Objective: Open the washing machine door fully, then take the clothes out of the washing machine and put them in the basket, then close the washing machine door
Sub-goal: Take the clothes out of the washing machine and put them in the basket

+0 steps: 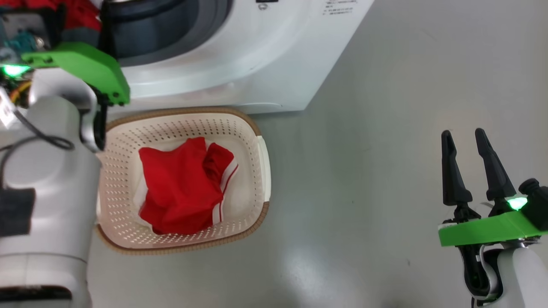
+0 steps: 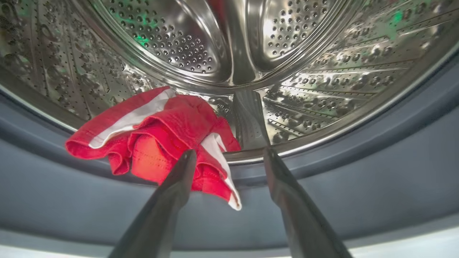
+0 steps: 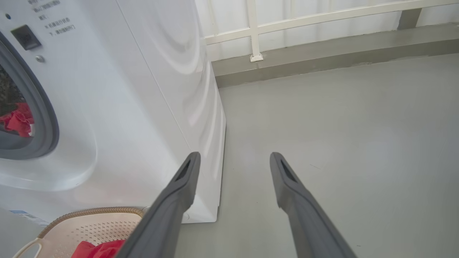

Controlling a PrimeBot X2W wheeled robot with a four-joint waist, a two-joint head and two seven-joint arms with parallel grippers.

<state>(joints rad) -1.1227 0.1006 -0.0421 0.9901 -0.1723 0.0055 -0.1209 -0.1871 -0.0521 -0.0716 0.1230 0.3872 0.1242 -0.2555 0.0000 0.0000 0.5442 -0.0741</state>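
A red garment with white stripes point(image 2: 154, 139) lies at the drum's front lip, draped over the grey gasket point(image 2: 358, 179) of the white washing machine point(image 1: 257, 51). My left gripper point(image 2: 229, 154) is open at the drum mouth, its left finger point(image 2: 179, 179) over the cloth. Another red garment point(image 1: 184, 188) lies in the cream perforated basket point(image 1: 252, 171) on the floor before the machine. My right gripper point(image 1: 464, 139) hangs open over bare floor to the right, holding nothing. The door is out of view.
The grey floor point(image 1: 364, 171) stretches to the right of the machine and basket. In the right wrist view a white railing point(image 3: 254, 32) and a low grey ledge point(image 3: 322, 57) run along the far wall behind the machine.
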